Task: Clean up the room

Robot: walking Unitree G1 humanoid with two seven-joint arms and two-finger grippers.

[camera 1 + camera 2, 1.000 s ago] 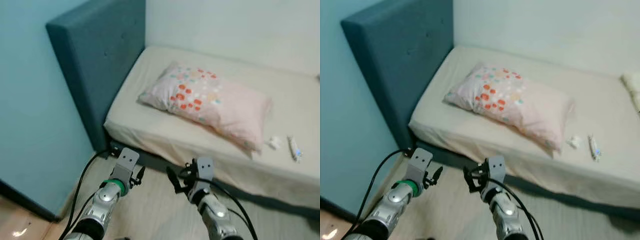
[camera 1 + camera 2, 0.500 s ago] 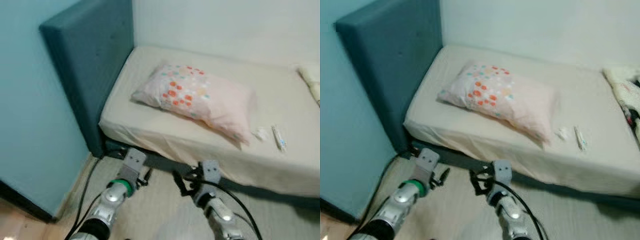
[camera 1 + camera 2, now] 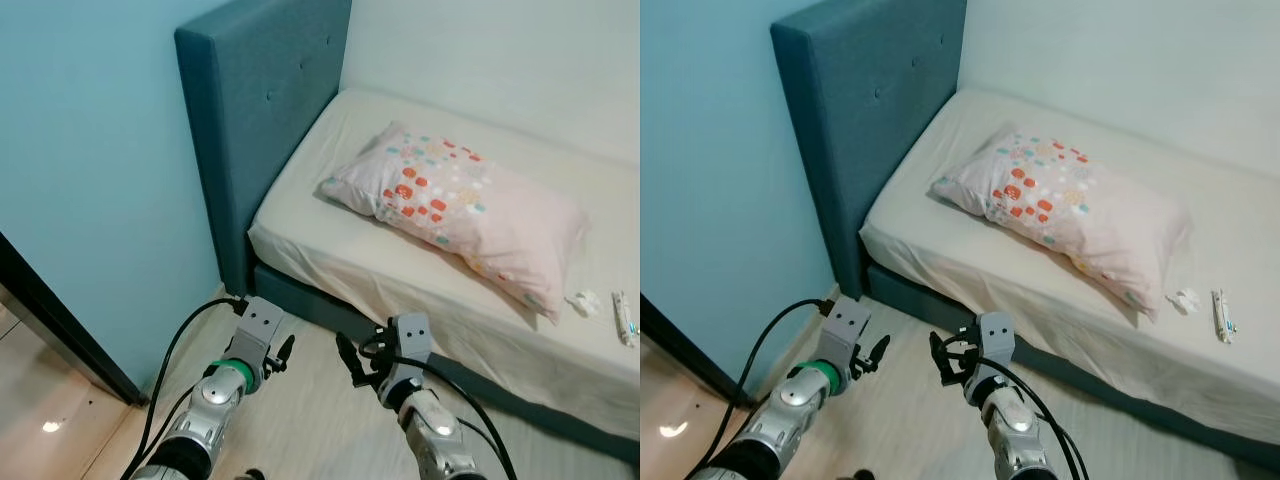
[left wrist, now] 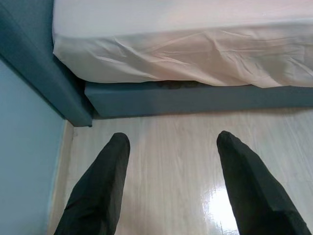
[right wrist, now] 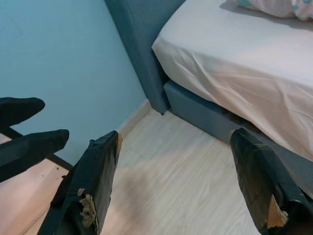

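Observation:
A bed (image 3: 330, 255) with a cream sheet and a teal headboard (image 3: 260, 110) stands ahead. On it lies a pink pillow (image 3: 460, 205) with coloured dots. Near the bed's right edge rest a crumpled white scrap (image 3: 580, 301) and a small white tube (image 3: 623, 319). My left gripper (image 3: 283, 352) and right gripper (image 3: 345, 357) hover low over the wooden floor, in front of the bed's near corner. Both are open and hold nothing. The left wrist view has its fingers (image 4: 105, 186) spread over the floor; the right wrist view has its fingers (image 5: 93, 181) spread too.
A light blue wall (image 3: 90, 180) runs along my left, with a dark strip (image 3: 60, 330) at its foot. The pale wooden floor (image 4: 166, 147) lies between me and the dark bed base (image 4: 195, 95). Black cables (image 3: 175, 350) trail from my arms.
The whole picture has shifted, so the camera has swung left: the bed now sits further right and more blue wall shows. Both grippers stay open in front of me.

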